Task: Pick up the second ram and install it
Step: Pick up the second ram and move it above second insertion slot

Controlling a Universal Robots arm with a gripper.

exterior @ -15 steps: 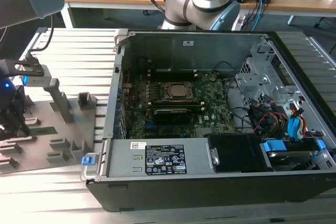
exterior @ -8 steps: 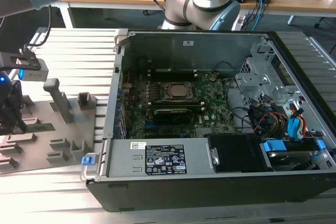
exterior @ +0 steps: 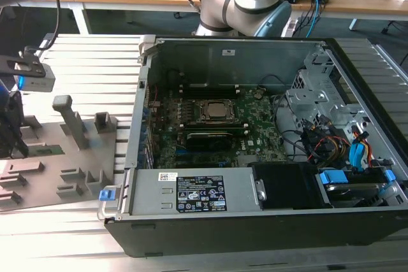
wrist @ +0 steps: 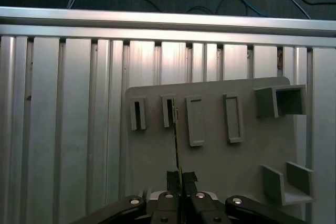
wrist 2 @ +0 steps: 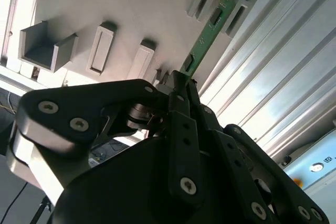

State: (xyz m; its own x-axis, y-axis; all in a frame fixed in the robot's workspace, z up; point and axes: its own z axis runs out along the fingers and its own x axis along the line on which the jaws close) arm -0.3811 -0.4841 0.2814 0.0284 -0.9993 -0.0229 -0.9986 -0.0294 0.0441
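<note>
The second ram is a thin green board, seen edge-on in the first wrist view. My gripper is shut on one end of it, with the dark fingers pinching both faces. The stick's far end reaches between two slotted grey blocks of the fixture plate. Whether that end still rests in a slot, I cannot tell. In the exterior view the wrist hardware hangs over the fixture plate at that view's left edge, well away from the motherboard.
The open computer case lies on the ribbed aluminium table, on the exterior view's right of the fixture. Its metal side wall stands between fixture and motherboard. One tall grey post rises from the plate. The arm's base sits behind the case.
</note>
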